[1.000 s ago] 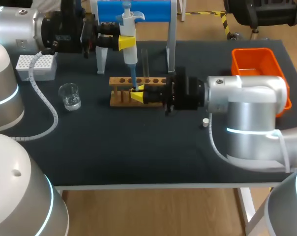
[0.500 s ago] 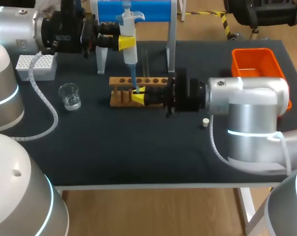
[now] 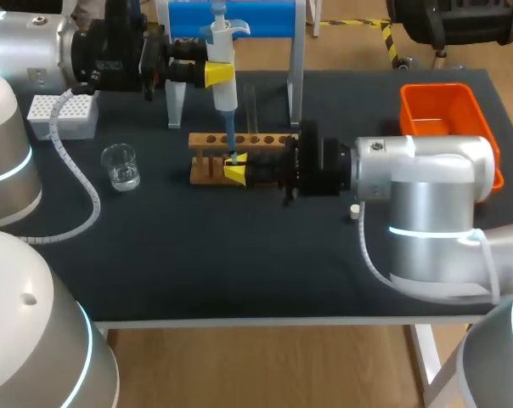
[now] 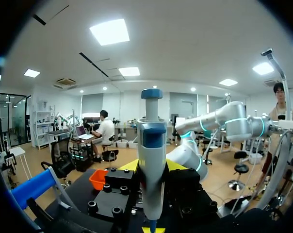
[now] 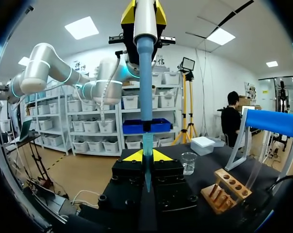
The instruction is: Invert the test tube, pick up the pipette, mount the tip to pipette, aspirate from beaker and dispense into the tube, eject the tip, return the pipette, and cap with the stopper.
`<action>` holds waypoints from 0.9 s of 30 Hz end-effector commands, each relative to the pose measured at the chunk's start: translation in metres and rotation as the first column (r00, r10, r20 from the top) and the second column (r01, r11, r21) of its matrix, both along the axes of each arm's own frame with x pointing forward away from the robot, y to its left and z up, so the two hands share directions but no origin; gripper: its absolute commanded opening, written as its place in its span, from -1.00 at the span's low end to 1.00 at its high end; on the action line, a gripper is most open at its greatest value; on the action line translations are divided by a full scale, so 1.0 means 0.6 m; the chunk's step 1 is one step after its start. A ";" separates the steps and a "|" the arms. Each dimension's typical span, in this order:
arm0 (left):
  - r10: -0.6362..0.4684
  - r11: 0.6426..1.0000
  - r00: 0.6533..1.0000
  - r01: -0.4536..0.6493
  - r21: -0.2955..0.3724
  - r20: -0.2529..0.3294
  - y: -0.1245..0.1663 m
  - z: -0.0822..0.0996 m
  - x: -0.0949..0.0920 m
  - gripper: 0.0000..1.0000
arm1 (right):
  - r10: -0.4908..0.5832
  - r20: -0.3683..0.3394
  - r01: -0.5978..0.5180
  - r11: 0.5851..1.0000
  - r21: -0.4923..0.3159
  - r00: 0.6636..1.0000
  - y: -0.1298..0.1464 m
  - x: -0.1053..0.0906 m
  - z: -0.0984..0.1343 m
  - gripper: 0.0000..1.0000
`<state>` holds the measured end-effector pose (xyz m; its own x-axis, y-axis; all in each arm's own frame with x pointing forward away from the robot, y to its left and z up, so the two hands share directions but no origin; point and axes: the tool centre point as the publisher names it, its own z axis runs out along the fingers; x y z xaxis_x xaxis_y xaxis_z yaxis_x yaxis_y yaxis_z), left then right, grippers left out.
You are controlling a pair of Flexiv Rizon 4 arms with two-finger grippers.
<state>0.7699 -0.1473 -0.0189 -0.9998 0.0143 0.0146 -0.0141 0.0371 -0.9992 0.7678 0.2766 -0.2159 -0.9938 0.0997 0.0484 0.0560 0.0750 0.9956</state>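
My left gripper (image 3: 218, 73) is clamped on the pipette (image 3: 225, 93), nozzle (image 5: 147, 165) down at the tip (image 3: 232, 161) my right gripper (image 3: 235, 172) is pinching.

Counter (image 3: 239, 272) matt dark, cloth-like; rack (image 3: 207, 168) bare wood, unvarnished look; beaker (image 3: 121, 166) clear glossy glass. Pipette (image 3: 227, 95) smooth plastic, white w/ blue, slight sheen; bin (image 3: 435, 106) glossy orange plastic; tip box (image 3: 63, 115) white plastic; right arm (image 3: 426, 195) shell smooth satin silver, metal-looking.
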 end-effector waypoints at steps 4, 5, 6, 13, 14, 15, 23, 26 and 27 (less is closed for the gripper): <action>0.002 1.000 1.000 -0.002 -0.001 0.001 -0.001 0.000 0.000 -1.00 | -0.007 0.002 0.007 1.000 0.001 1.000 0.004 0.001 0.004 -1.00; 0.002 1.000 1.000 -0.002 -0.001 0.001 -0.001 0.000 0.000 -1.00 | -0.008 0.003 0.008 1.000 0.002 1.000 0.004 0.001 0.004 -1.00; 0.002 1.000 1.000 -0.002 -0.001 0.001 -0.001 0.000 0.000 -1.00 | -0.009 0.004 0.009 1.000 0.002 1.000 0.003 0.002 0.005 -1.00; 0.002 1.000 1.000 -0.002 -0.001 0.001 -0.001 0.000 0.000 -1.00 | -0.012 0.012 0.012 1.000 0.006 1.000 0.003 0.001 0.013 -1.00; 0.002 1.000 1.000 -0.002 -0.001 0.001 -0.001 0.000 0.000 -1.00 | -0.013 0.012 0.012 1.000 0.008 1.000 0.003 0.001 0.014 -1.00; 0.002 1.000 1.000 -0.002 -0.001 0.001 -0.001 0.000 0.000 -1.00 | -0.013 0.012 0.013 1.000 0.008 1.000 0.003 0.001 0.015 -1.00; 0.002 1.000 1.000 -0.002 -0.001 0.001 -0.001 0.000 0.000 -1.00 | -0.019 -0.003 0.019 1.000 0.006 1.000 0.001 0.004 0.016 -1.00; 0.002 1.000 1.000 -0.002 -0.001 0.001 -0.001 0.000 0.000 -1.00 | -0.023 -0.024 0.023 1.000 -0.004 0.999 0.001 0.004 0.010 -1.00; 0.002 1.000 1.000 -0.002 -0.001 0.001 -0.001 0.000 0.000 -1.00 | -0.026 -0.030 0.026 1.000 -0.003 0.999 0.001 0.004 0.008 -1.00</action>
<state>0.7700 -0.1472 -0.0178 -0.9998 0.0143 0.0140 -0.0135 0.0368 -0.9992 0.7705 0.2765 -0.2120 -0.9894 0.1246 0.0745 0.0837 0.0705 0.9940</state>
